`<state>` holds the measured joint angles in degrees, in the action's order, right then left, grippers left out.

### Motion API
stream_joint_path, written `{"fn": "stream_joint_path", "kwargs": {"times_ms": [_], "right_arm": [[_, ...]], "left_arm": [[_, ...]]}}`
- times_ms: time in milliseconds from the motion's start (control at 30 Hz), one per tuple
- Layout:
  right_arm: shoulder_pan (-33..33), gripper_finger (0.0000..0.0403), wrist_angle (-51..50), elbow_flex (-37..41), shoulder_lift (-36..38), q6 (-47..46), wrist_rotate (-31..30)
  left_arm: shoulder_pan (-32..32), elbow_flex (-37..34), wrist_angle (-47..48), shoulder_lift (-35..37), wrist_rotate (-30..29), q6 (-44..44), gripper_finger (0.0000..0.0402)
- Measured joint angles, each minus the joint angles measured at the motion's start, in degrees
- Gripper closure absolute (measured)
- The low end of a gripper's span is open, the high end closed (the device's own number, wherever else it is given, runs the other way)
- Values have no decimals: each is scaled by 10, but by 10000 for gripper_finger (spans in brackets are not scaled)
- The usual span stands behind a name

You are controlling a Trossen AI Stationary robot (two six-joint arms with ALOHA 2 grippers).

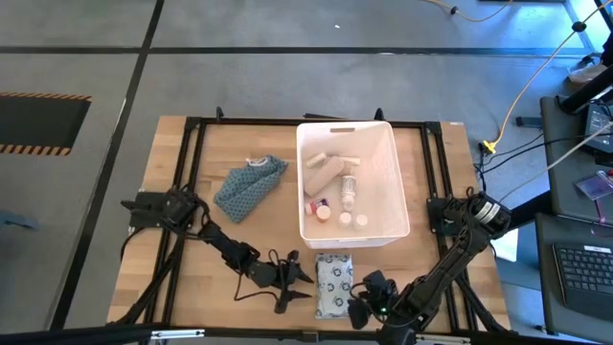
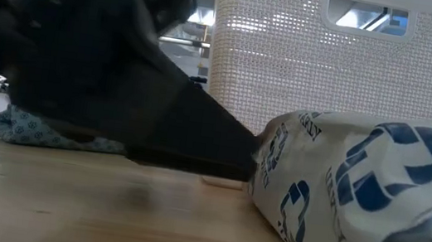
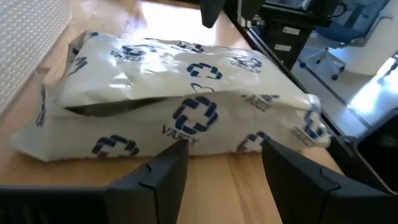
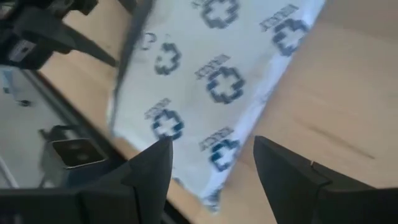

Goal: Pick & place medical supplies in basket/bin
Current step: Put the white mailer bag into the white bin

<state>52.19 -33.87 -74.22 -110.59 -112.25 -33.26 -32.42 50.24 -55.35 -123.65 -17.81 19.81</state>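
Observation:
The flat white soft pack with blue crosses (image 1: 333, 284) lies flat on the table just near of the white bin (image 1: 350, 225). My left gripper (image 1: 306, 279) is open and low at the pack's left edge; in its wrist view the pack (image 3: 186, 93) lies just past the open fingers (image 3: 224, 165). My right gripper (image 1: 360, 305) is open at the pack's near right corner, and its fingers (image 4: 211, 149) stand on either side of the pack's edge (image 4: 217, 74). White bottles, a beige roll and a red-capped item (image 1: 317, 204) lie in the bin. My left gripper comes level from the table's left, and one fingertip (image 2: 248, 163) reaches the pack's left edge (image 2: 266, 157). I cannot tell whether it touches. The pack lies flat on the table.
A blue-grey patterned cloth pouch (image 1: 251, 184) lies left of the bin. The bin's tall wall (image 2: 291, 56) stands right behind the pack. The table's near edge is close to both grippers. Bare wood lies left of the pack.

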Motion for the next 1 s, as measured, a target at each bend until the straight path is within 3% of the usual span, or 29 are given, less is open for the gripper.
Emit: {"fn": "stream_joint_path", "kwargs": {"times_ms": [367,633,800,1000], "right_arm": [[-3,177,-48,8,-4,-41,19],[-4,177,53,74,-4,-45,18],[-4,177,123,115,-4,-45,-22],[-5,177,153,125,-4,-40,-28]], "left_arm": [[11,21,22,-13,20,0,203],[12,20,34,-13,19,0,203],[12,20,34,-13,18,0,203],[12,20,36,-13,18,0,203]]}}
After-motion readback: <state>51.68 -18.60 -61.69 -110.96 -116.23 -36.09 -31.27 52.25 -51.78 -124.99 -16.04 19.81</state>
